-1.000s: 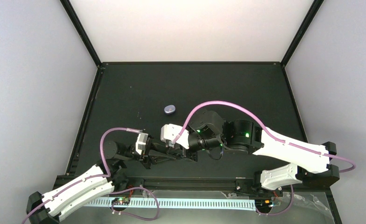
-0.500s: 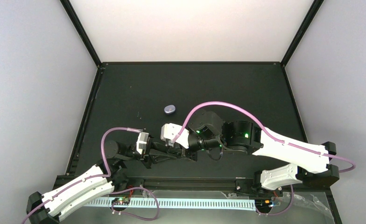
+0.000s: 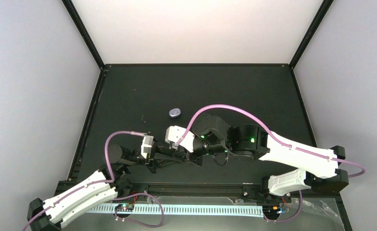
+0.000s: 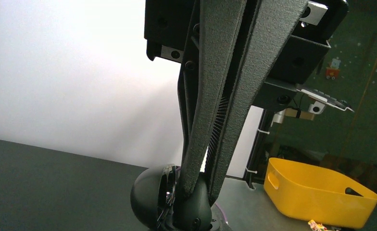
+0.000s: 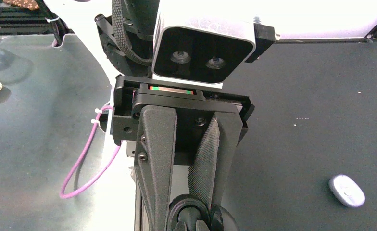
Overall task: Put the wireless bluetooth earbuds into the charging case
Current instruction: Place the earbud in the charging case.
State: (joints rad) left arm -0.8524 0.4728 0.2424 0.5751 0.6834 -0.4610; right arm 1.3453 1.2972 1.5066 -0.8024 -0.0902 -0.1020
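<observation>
At the near middle of the tabletop [image 3: 234, 91]: the two arms meet tip to tip, and the right wrist view looks straight at the left arm's camera.
Left pincer [image 4: 192, 190]: clenched on a dark rounded body with a glossy inner face, which I take to be the charging case [image 4: 150, 197]. Whether it rests on the surface I cannot tell.
Right pincer [image 5: 192, 214]: clenched, with its tips right at a dark rounded body, probably the same one. Whether a bud is nipped between them I cannot tell.
Earbuds: none can be made out in any view. A bud, if carried, is hidden between the right fingertips.
Other item: a lilac-grey oval case [image 3: 175, 113] lies alone farther back, well apart from both arms.
Step in hand: probably seating a bud into the case's well.
How to do it well: hold the left grip firm and level so the case cannot twist. Bring the right tips squarely over the well with the bud turned to match its cradle. Press lightly and release only once it sits flush, since a tilted bud may pop out or drop.
</observation>
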